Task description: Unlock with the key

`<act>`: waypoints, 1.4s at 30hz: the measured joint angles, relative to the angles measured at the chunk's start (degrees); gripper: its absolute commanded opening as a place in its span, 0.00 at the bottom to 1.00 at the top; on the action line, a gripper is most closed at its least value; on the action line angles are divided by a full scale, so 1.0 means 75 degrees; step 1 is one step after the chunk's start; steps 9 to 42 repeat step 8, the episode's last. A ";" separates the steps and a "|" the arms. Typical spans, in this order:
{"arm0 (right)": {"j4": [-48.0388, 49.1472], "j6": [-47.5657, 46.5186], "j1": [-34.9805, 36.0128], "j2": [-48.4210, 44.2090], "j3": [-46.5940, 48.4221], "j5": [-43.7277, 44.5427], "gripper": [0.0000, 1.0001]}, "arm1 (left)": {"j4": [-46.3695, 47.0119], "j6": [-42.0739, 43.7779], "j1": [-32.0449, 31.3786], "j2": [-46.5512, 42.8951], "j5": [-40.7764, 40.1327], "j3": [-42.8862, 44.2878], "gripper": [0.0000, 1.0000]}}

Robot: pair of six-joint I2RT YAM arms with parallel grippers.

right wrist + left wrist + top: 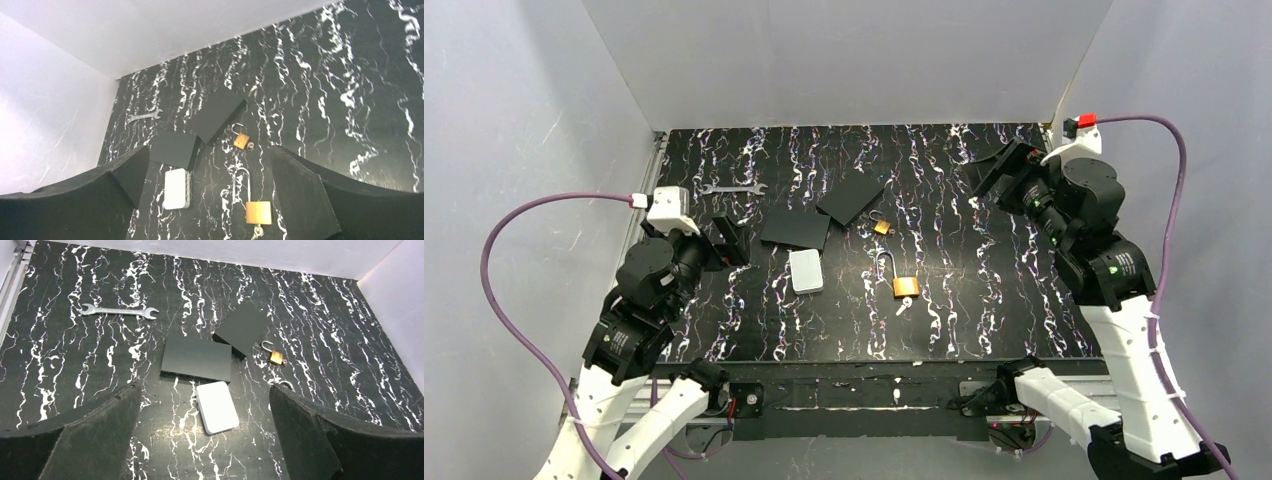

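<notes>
Padlock (905, 286) lies central, room all round; left gripper (727, 240) and right gripper (1007, 166) gape wide near table (994, 305) edges

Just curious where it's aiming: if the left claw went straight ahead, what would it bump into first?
Likely the left gripper would reach the wall beyond the small white case and flat black box; depth is unclear.
</notes>
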 measured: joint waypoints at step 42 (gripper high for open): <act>-0.0629 0.0420 0.0000 0.0487 -0.0035 0.0393 0.98 | -0.0093 0.0047 0.0000 -0.0099 -0.0239 -0.0248 0.98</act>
